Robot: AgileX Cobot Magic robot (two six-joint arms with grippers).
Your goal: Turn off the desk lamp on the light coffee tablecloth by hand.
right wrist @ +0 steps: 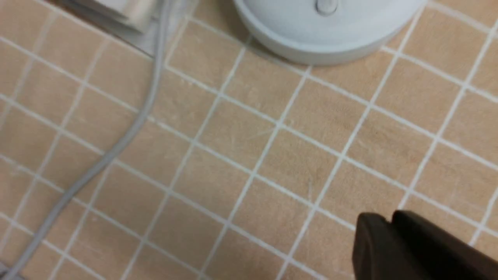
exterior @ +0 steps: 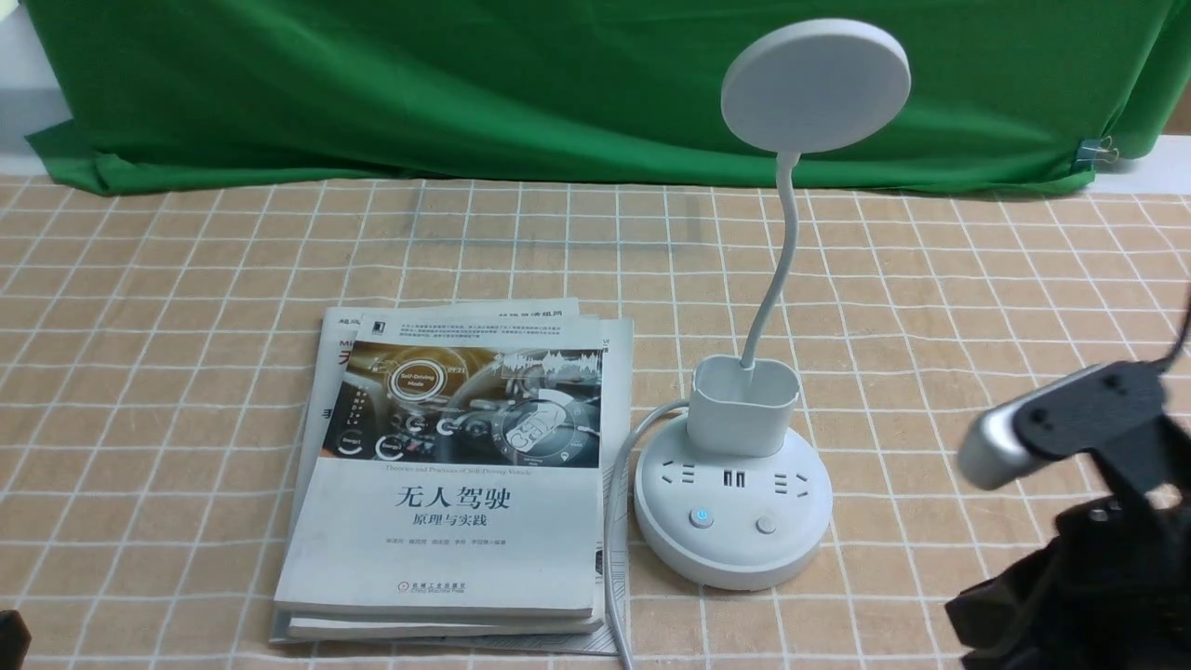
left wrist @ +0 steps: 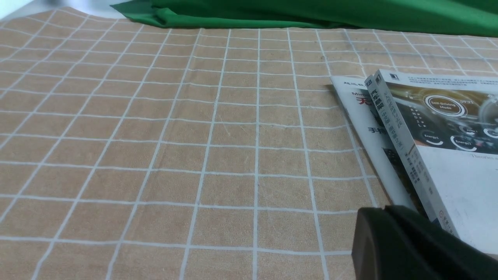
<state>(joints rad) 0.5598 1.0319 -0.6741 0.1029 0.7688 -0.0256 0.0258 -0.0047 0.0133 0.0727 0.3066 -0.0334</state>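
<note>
beside the desk lamp, bare tablecloth borders the right pincer.

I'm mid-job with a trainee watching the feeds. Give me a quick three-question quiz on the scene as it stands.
1. True or false: the desk lamp stands to the left of the books.
2. Which button on its base shows a blue light? A left button, B right button, C neither.
3. Short answer: is the right gripper touching the base?

Key: 1 false, it stands to their right. 2 A. 3 No, it is apart.
</note>
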